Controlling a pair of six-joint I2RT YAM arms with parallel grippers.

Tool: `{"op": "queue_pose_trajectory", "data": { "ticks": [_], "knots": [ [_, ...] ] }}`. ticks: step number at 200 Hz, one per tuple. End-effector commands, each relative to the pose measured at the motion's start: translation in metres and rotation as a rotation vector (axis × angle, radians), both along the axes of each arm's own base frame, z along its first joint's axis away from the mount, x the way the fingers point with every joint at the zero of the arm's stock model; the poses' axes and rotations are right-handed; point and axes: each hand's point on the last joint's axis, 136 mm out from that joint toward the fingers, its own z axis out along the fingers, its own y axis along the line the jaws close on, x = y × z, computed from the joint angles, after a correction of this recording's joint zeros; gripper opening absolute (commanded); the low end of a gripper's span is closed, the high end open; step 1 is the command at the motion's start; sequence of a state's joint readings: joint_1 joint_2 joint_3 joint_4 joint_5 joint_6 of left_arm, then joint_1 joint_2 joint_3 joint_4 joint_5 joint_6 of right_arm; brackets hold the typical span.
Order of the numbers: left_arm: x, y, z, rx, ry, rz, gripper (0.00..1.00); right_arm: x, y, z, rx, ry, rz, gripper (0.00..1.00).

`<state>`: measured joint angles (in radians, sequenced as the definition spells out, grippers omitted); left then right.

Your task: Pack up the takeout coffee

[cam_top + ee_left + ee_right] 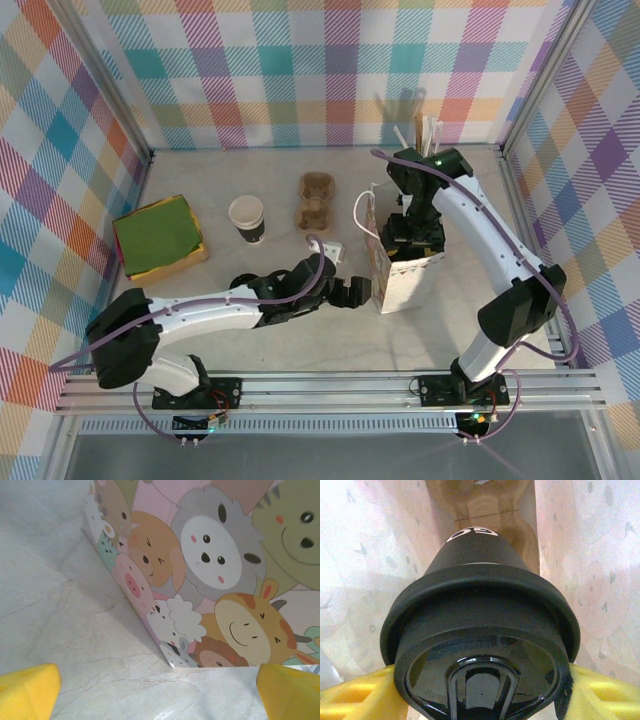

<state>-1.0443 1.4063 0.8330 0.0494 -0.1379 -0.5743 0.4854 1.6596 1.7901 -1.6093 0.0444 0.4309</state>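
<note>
The takeout coffee [480, 625], a dark cup with a black lid, hangs inside the white paper bag [370, 555], lid toward the camera. My right gripper [480, 695] is shut on it, a yellow pad [355, 697] pressing each side of the lid. From above, the right gripper [415, 235] reaches down into the open top of the bag [400, 280]. My left gripper [365, 292] is open just left of the bag's base. In the left wrist view the bag's cartoon-animal side [215, 570] stands close ahead, with nothing between the yellow pads [25, 692] of the left gripper [160, 695].
A lidless cup with a white rim [247, 218] stands left of centre. A brown moulded piece [316, 200] lies behind the left arm. A green stack on a yellow tray [158, 237] sits at the far left. Stirrers [420, 125] stand at the back wall.
</note>
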Motion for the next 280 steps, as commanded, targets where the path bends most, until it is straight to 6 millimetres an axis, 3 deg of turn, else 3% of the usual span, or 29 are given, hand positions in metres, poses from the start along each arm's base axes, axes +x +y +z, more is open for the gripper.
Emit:
{"op": "queue_pose_trajectory", "data": {
  "ticks": [1, 70, 121, 280],
  "knots": [
    [0.005, 0.026, 0.001, 0.052, -0.026, 0.056, 1.00, -0.035, -0.018, 0.007, -0.079, 0.138, -0.001, 0.67],
    [0.013, 0.065, 0.030, 0.057, -0.092, 0.134, 1.00, -0.038, -0.017, 0.005, -0.070, 0.157, -0.001, 0.67],
    [0.018, 0.085, 0.041, 0.060, -0.122, 0.183, 1.00, -0.038, -0.017, 0.003, -0.060, 0.171, -0.011, 0.67],
    [0.016, 0.086, 0.031, 0.056, -0.096, 0.182, 1.00, -0.030, -0.024, -0.011, -0.134, 0.196, -0.001, 0.67]
  ]
}}
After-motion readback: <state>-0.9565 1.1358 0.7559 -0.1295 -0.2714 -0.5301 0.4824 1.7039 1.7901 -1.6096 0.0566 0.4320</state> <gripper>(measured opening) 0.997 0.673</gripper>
